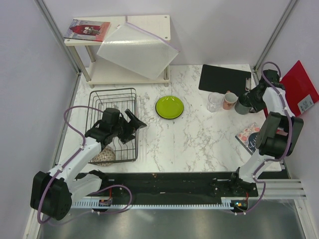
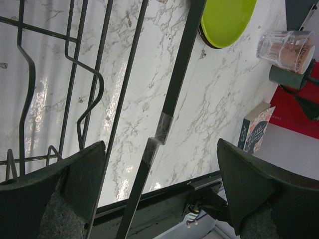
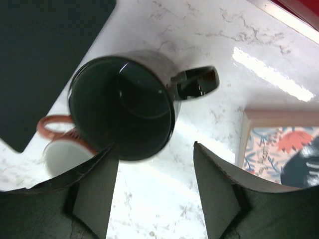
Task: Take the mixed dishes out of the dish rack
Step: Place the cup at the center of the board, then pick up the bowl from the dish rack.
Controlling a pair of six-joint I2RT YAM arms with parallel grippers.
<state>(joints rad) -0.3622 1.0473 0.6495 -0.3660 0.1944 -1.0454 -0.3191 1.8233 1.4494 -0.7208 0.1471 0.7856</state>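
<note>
Over on the left of the marble counter (image 1: 199, 144) stands the black wire dish rack (image 1: 99, 102), and tucked in its near left corner, half under the left arm, I can see the brown speckled bowl (image 1: 104, 157). The left pincer (image 1: 135, 122) hangs over the rack's right-hand side with its fingers (image 2: 82, 169) spread wide and nothing in them. From its own camera the rack's edge bar runs up through the gap between them, though I cannot tell whether it touches either one. Just right of the rack, out on the bare counter, lies the lime-green plate (image 1: 169, 107). Further right the clear glass (image 1: 215, 101), the small pink cup (image 1: 230, 100) and the dark mug (image 1: 242, 105) stand close together in a row, in front of a black mat (image 1: 224, 78). The right pincer (image 1: 252, 98) is at the mug's right side, released. In its wrist view the mug (image 3: 122, 104) stands upright just beyond the parted fingertips, its handle pointing right and the pink cup beside it. A patterned book (image 1: 247, 136) lies nearer on the counter, with a red folder (image 1: 299, 84) at the far right edge.
</note>
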